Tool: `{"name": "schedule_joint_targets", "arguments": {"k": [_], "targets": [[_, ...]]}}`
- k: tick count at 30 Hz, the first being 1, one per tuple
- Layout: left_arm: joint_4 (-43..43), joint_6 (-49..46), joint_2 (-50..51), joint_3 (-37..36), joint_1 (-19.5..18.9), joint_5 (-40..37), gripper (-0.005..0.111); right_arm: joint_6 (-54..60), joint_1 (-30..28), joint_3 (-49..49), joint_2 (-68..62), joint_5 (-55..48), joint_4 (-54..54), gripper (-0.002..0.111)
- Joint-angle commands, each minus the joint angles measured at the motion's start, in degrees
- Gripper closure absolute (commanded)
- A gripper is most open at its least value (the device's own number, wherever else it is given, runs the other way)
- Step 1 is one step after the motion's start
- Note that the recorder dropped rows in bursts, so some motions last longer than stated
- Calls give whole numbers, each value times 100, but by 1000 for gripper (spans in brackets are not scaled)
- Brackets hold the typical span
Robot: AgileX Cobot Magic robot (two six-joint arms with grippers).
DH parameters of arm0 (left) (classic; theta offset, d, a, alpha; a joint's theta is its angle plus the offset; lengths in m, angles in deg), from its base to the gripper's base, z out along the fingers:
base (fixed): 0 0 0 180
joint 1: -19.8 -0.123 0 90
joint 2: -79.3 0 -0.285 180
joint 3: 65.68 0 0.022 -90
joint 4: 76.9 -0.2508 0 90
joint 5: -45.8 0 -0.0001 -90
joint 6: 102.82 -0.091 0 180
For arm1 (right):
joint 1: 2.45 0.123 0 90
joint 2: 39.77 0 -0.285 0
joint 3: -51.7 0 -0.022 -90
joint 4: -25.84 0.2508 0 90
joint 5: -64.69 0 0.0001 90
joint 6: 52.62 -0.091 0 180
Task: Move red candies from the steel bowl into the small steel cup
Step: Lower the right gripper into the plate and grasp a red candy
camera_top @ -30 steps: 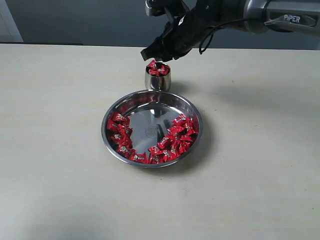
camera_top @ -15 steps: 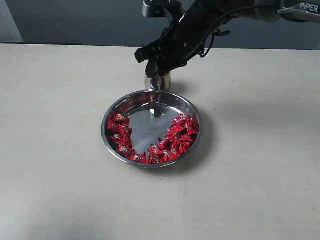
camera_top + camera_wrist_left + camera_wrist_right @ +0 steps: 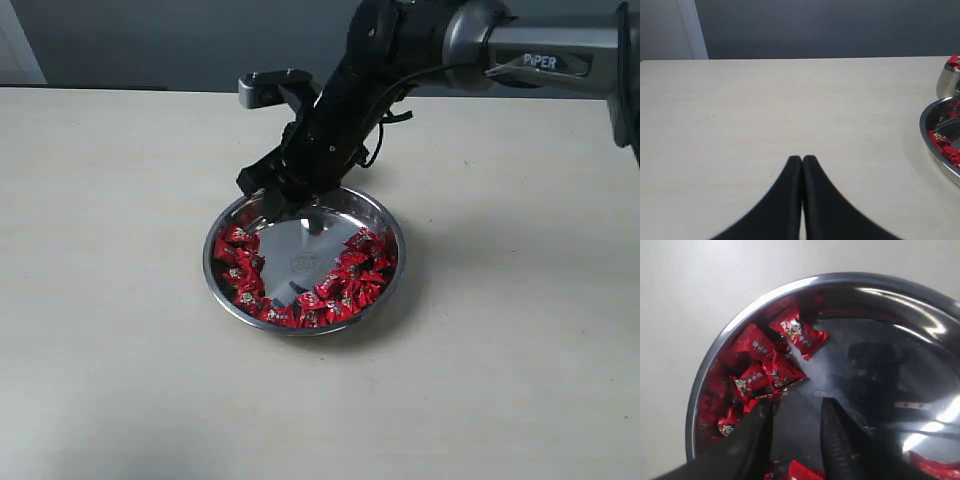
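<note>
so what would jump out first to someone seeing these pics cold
The shiny steel bowl at the scene's centre, with red candies banked around its near rim. Above its far side hangs the black right gripper, fingers apart and empty. The small steel cup, topped with candies, sits beside the bowl.

Pale table (image 3: 120,350): steel bowl (image 3: 300,250) (and cup (image 3: 949,80))

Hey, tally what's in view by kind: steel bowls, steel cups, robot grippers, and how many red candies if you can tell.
Wide shallow shiny steel bowl: 1
Small rounded steel cup: 1
Black robot grippers: 2 (left gripper, right gripper)
Red-wrapped candies: heaped, too many to count
Total, candies aside: 4
</note>
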Motion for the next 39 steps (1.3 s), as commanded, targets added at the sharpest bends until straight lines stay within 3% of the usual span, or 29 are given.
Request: {"name": "schedule_joint_targets", "arguments": {"k": [1, 8, 39], "targets": [[-38, 13, -39, -17, 29, 24, 106, 105, 127, -28, -219, -73, 58, 75], [-38, 13, -39, -17, 29, 24, 106, 490, 281, -28, -434, -202, 862, 75], [-38, 13, -39, -17, 29, 24, 106, 456, 345, -28, -848, -62, 640, 76]]}}
